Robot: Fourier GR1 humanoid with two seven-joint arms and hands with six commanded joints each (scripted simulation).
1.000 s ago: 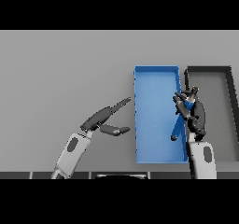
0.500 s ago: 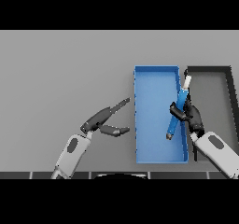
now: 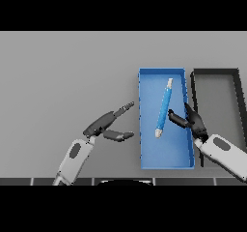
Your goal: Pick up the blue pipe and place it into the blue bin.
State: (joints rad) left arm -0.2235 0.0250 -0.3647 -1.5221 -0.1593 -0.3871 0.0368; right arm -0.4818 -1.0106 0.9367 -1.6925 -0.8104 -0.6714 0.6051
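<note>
Pipe (image 3: 164, 108) lay in the bin (image 3: 144, 144); right hand (image 3: 191, 122) was open beside it, holding nothing. Just needed pulling clear.

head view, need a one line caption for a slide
Blue pipe lies inside the blue bin, right hand open beside it, left hand open over the grey table.

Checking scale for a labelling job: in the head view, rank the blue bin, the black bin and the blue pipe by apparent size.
1. Blue rectangular bin, fully visible.
2. Black rectangular bin, partly cut off, so its rank against the blue one is unsure.
3. Blue pipe with white tips, clearly smallest.
</note>
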